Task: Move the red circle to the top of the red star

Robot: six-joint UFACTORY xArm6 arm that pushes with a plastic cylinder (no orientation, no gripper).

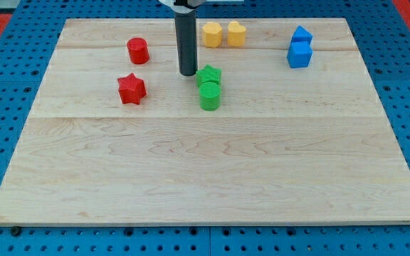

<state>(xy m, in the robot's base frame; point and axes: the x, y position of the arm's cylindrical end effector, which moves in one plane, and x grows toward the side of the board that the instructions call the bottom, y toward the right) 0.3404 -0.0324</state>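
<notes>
The red circle (138,50) is a short red cylinder near the view's top left of the wooden board. The red star (131,89) lies just below it, slightly to the left, with a small gap between them. My tip (188,74) stands on the board to the right of both red blocks, level between them. It is close to the left side of the green star (208,74), and I cannot tell if it touches it.
A green cylinder (210,96) sits right below the green star. A yellow hexagon (212,34) and a yellow heart (236,33) lie side by side at the top. A blue triangle (302,34) and a blue cube (299,55) are at the top right.
</notes>
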